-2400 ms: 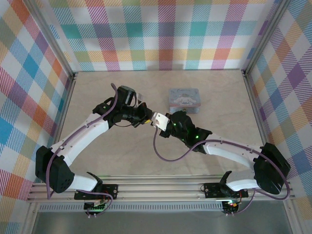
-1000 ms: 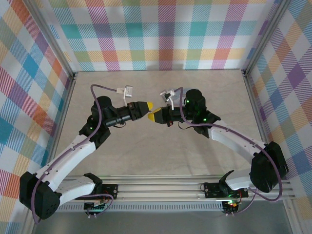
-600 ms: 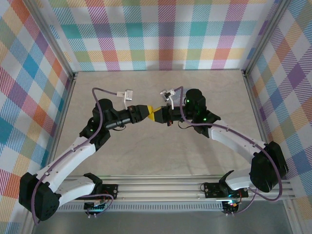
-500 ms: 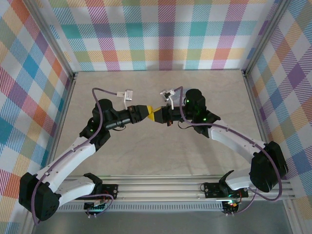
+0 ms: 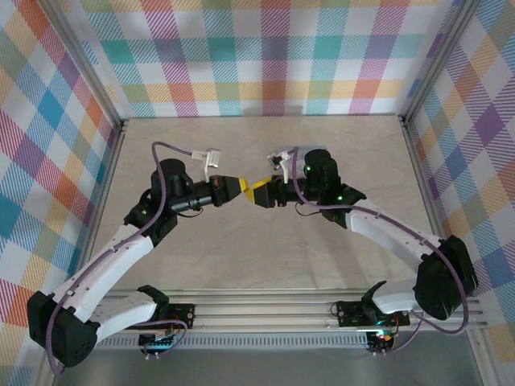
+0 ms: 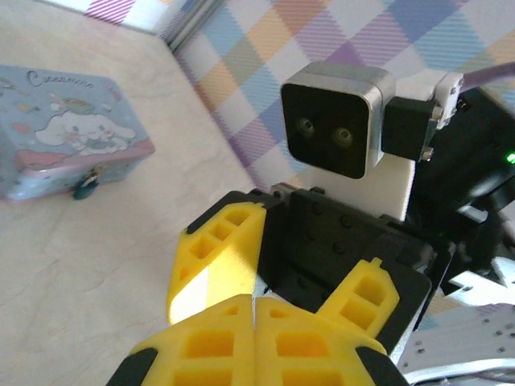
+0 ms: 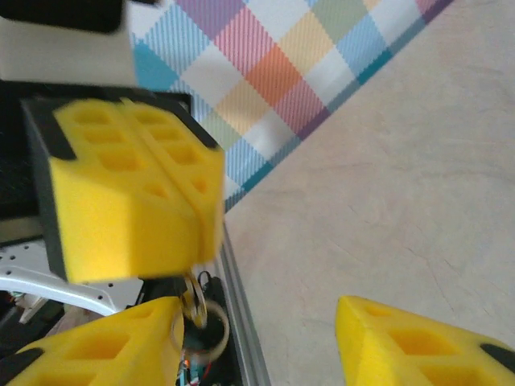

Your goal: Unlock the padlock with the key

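My left gripper (image 5: 239,187) is shut on the key (image 7: 191,301); the key and its metal ring (image 7: 205,330) hang from the shut fingertips. Facing it tip to tip above the middle of the table, my right gripper (image 5: 259,191) is open, and its yellow fingers (image 6: 213,257) stand on either side of the left gripper's tips (image 6: 256,304). In the right wrist view the right gripper (image 7: 253,346) has the ring beside its left finger. The padlock (image 6: 84,186), tiny and dark, hangs at the front of the pale blue tin (image 6: 64,157).
The tin stands at the back of the table, mostly hidden behind the right wrist (image 5: 318,173) in the top view. Aluminium rails (image 5: 113,173) and checked walls (image 5: 265,56) close in the table on three sides. Purple cables loop off both wrists.
The left gripper has closed on the key while the right gripper, shut on it a second ago, has opened. Both arms stay nearly where they were.
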Robot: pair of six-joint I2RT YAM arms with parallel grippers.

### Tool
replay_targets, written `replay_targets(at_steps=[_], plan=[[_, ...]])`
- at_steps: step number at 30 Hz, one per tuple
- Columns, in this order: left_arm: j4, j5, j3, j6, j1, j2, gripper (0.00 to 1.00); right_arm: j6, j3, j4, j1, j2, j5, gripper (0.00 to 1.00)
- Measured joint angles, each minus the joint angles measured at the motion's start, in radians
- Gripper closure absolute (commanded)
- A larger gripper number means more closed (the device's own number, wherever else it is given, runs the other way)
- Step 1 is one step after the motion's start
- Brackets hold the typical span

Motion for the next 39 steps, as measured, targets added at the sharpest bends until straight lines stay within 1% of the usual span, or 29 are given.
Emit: replay_targets(at_steps=[5, 10, 16, 20, 22, 26, 29, 31, 33, 36, 39], plan=[[-0.245, -0.018, 0.178, 0.174, 0.0, 0.043, 1.0, -0.087, -0.002, -0.131, -0.007, -0.089, 0.021, 0.49], [-0.419, 0.015, 0.327, 0.324, 0.0, 0.13, 1.0, -0.126, -0.002, -0.178, -0.019, -0.128, -0.026, 0.49], [-0.517, 0.125, 0.392, 0.42, 0.0, 0.225, 1.0, -0.088, 0.0, -0.142, -0.019, -0.085, -0.125, 0.49], [-0.529, 0.185, 0.394, 0.434, 0.0, 0.243, 1.0, -0.043, 0.001, -0.084, -0.019, -0.051, -0.159, 0.5], [-0.531, 0.208, 0.394, 0.439, 0.0, 0.244, 1.0, -0.023, 0.001, -0.057, -0.019, -0.043, -0.169, 0.53], [-0.531, 0.246, 0.394, 0.447, 0.0, 0.244, 1.0, 0.008, 0.003, -0.014, -0.019, -0.032, -0.182, 0.63], [-0.531, 0.256, 0.394, 0.449, 0.0, 0.245, 1.0, 0.034, 0.003, 0.018, -0.019, -0.022, -0.194, 0.77], [-0.53, 0.257, 0.394, 0.449, 0.002, 0.246, 1.0, 0.054, 0.002, 0.045, -0.019, -0.017, -0.202, 0.92], [-0.528, 0.256, 0.393, 0.449, 0.006, 0.246, 1.0, 0.071, 0.0, 0.068, -0.019, -0.013, -0.208, 1.0], [-0.512, 0.252, 0.391, 0.441, 0.009, 0.246, 1.0, 0.088, -0.005, 0.1, -0.019, -0.01, -0.206, 1.0], [-0.473, 0.235, 0.367, 0.409, 0.009, 0.241, 0.95, 0.108, -0.034, 0.15, -0.019, -0.01, -0.183, 1.0]])
